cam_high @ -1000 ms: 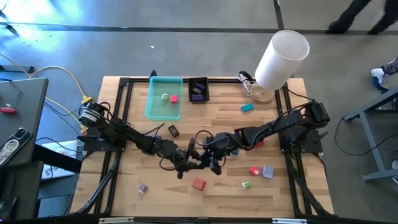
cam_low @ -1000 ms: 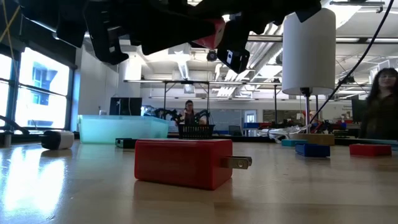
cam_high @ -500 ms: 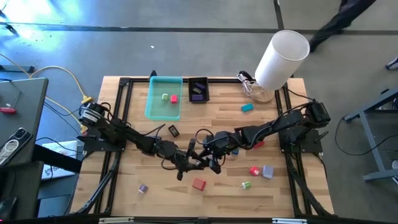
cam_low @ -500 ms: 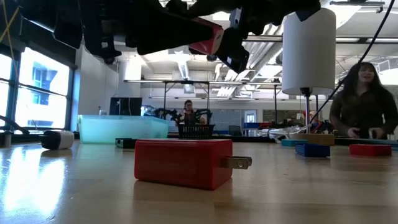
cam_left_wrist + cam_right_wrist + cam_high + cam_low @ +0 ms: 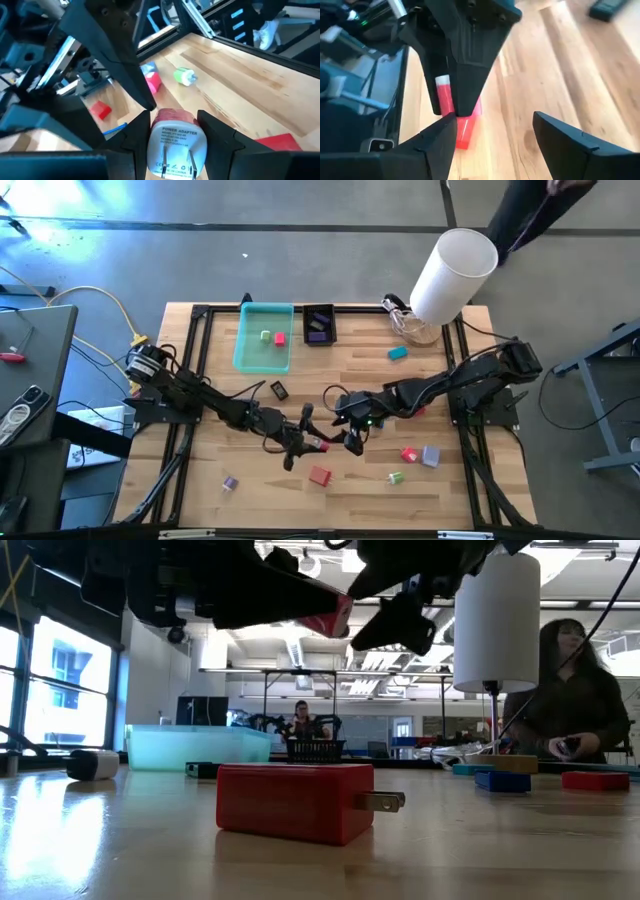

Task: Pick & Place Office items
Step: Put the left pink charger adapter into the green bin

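Left tool (image 5: 300,442) sits mid-counter, clamped on a red/white power adapter (image 5: 174,141), held off the counter (image 5: 480,490). Right tool (image 5: 355,432) is just at its 3 o'clock, jaws apart, holding nothing.

Progress: early, I'd say. Teal tray (image 5: 247,360) at 11 o'clock holds only a green pc (image 5: 266,336) and a red pc (image 5: 281,338); the black basket (image 5: 319,324) next to it has a purple item. Left loose: red charger (image 5: 320,475) at 6, purple clip (image 5: 230,483) at 7, green (image 5: 395,477), red (image 5: 408,454), grey-blue (image 5: 431,456) pcs at 4–5, teal pc (image 5: 398,352) at 1, black item (image 5: 279,390).

Wrist view alone shows the adapter label and prongs; high view alone shows the tray contents. Low view shows a person (image 5: 570,705) behind.
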`<move>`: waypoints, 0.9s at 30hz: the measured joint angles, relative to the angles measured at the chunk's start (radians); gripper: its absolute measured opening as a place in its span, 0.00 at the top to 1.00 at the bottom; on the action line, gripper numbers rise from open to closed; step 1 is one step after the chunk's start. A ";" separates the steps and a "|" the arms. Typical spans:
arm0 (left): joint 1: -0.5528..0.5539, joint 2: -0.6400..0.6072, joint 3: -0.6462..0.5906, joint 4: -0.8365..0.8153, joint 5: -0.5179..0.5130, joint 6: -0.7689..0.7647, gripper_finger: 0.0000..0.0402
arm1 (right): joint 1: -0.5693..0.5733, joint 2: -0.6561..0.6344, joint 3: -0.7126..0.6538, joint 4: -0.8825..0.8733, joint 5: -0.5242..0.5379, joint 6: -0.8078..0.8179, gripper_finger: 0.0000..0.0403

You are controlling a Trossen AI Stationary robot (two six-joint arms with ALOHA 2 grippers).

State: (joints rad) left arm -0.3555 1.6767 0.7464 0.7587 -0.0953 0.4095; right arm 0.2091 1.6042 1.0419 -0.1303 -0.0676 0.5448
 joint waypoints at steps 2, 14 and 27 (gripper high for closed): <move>-0.002 -0.019 0.000 -0.013 0.002 -0.002 0.68 | 0.013 -0.032 0.000 -0.072 0.063 0.008 0.39; -0.008 -0.192 0.002 -0.274 -0.283 -0.129 0.68 | 0.157 -0.172 0.001 -0.525 0.622 0.271 0.39; 0.041 -0.415 0.003 -0.646 -0.409 -0.226 0.68 | 0.302 -0.063 -0.001 -0.449 1.075 0.452 0.39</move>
State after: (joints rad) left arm -0.3147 1.2617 0.7492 0.1127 -0.5041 0.1831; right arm 0.5107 1.5416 1.0410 -0.5794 1.0076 0.9969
